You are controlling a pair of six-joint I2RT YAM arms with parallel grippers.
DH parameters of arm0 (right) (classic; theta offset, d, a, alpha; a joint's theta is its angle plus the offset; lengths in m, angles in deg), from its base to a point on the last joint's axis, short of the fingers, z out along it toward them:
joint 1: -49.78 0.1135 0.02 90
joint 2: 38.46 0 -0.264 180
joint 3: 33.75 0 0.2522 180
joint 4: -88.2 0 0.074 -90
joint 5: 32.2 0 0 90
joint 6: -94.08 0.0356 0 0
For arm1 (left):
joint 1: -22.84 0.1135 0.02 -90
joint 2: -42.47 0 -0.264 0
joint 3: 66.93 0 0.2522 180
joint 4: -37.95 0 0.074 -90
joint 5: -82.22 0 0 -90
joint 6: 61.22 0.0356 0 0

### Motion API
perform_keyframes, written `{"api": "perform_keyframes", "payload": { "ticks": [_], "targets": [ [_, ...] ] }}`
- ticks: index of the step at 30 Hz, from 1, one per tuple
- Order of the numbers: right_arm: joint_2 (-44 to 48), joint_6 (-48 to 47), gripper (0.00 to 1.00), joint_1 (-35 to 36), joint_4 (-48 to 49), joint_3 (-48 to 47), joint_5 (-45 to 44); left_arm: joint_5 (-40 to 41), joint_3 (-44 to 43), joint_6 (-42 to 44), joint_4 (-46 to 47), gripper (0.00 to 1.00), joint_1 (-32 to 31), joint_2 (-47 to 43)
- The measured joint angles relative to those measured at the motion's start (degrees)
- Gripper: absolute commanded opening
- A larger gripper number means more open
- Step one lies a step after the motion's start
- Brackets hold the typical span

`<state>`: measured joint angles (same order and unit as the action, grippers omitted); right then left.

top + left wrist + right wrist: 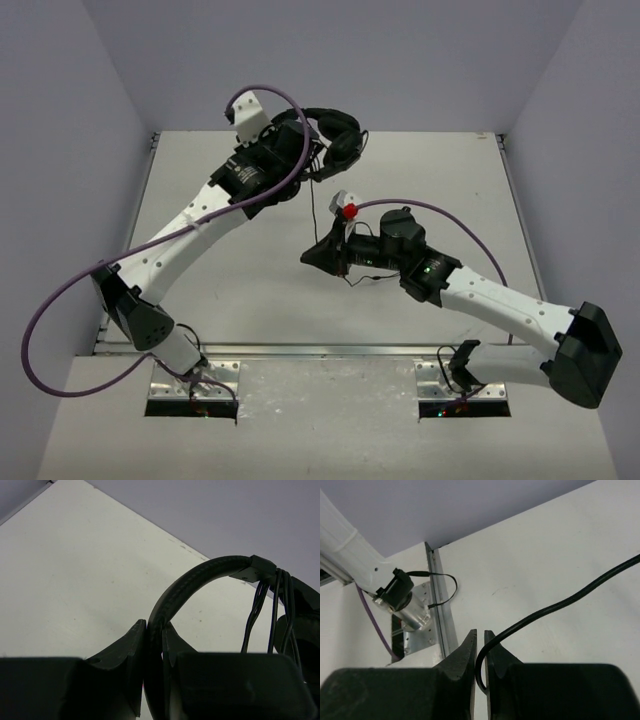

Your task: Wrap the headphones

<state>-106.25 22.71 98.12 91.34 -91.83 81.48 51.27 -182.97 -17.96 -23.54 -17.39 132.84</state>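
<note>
The black headphones [338,133] hang at the far middle of the table, above its surface. My left gripper [300,135] is shut on their headband [200,577], which is pinched between the fingertips in the left wrist view, where the gripper [156,642] sits at the bottom. Several turns of thin black cable [276,605] wrap the band's right end. From there the cable [313,200] drops to my right gripper [322,255]. In the right wrist view that gripper [480,642] has its jaws a narrow slit apart, and the cable [560,602] curls loosely through the gap.
Thick purple robot cables [60,300] loop off both arms. The left arm's base motor [402,602] and a metal rail [440,615] at the table's near edge lie just beyond the right gripper. Grey walls [90,120] close in three sides of the table [440,180].
</note>
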Motion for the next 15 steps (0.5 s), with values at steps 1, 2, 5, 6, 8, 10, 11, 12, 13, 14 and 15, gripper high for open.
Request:
{"api": "perform_keyframes", "payload": {
  "ticks": [1,2,5,6,8,10,11,12,13,14,15],
  "targets": [
    [-0.02,0.48,0.10,0.07,-0.17,0.00,1.05,0.81,2.16,-0.61,1.22,0.00,0.17,-0.17],
    [-0.04,0.94,0.10,0.13,-0.17,0.00,2.25,1.40,4.07,-1.18,2.21,0.00,0.33,-0.33],
    [-0.46,3.48,0.14,0.24,1.51,0.00,7.17,3.30,9.29,-2.60,4.09,0.00,0.66,-0.81],
    [-0.63,4.59,0.15,0.22,2.34,0.00,8.85,3.80,10.38,-2.91,4.68,0.00,0.70,-0.85],
    [-0.90,6.75,0.15,0.26,4.50,0.07,12.11,4.81,11.89,-3.32,5.33,0.00,0.98,-0.85],
    [-0.98,9.64,0.18,0.33,7.65,0.44,15.67,5.53,12.52,-3.72,6.10,0.01,2.03,-0.85],
    [-0.98,10.82,0.18,0.35,9.27,0.79,17.18,5.57,12.70,-3.85,6.64,0.00,3.02,-0.85],
    [-0.98,12.11,0.20,0.37,10.86,1.25,18.53,5.40,12.90,-4.17,7.08,0.00,4.04,-0.90],
    [-0.98,13.35,0.21,0.39,12.39,1.81,19.78,5.27,13.29,-4.44,7.69,0.00,5.16,-0.94],
    [-0.98,14.56,0.19,0.42,14.12,2.54,20.96,5.20,13.77,-4.61,8.22,0.00,6.23,-1.01],
    [-0.98,15.80,0.17,0.44,15.50,3.23,22.29,5.22,14.40,-4.70,8.81,0.00,7.30,-1.11]
  ]
}}
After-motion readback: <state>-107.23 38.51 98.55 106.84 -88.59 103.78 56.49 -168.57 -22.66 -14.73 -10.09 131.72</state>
